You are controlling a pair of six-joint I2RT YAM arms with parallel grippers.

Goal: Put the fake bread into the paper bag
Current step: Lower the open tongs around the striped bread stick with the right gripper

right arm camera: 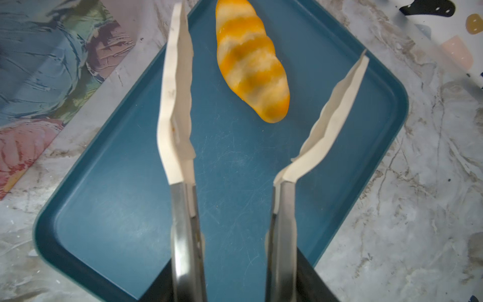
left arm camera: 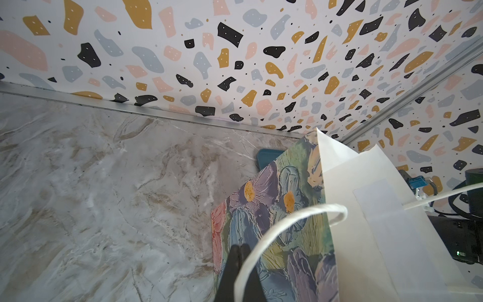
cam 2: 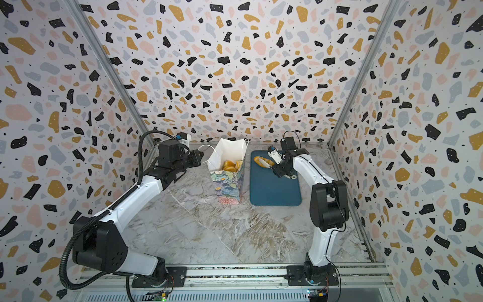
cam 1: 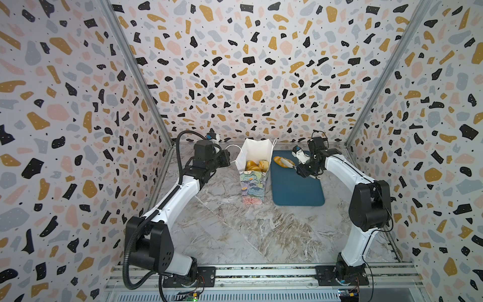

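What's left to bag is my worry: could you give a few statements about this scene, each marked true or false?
1. One ridged loaf lies on the teal tray. True.
2. The paper bag lies on its side. False: it stands upright with its mouth open.
3. Some bread is already inside the bag. True.
4. The tongs are clamped on the loaf. False: their blades are spread, with the loaf lying free between them.

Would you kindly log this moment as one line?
left claw: shut beside paper bag | right claw: holding open tongs | striped loaf: on tray
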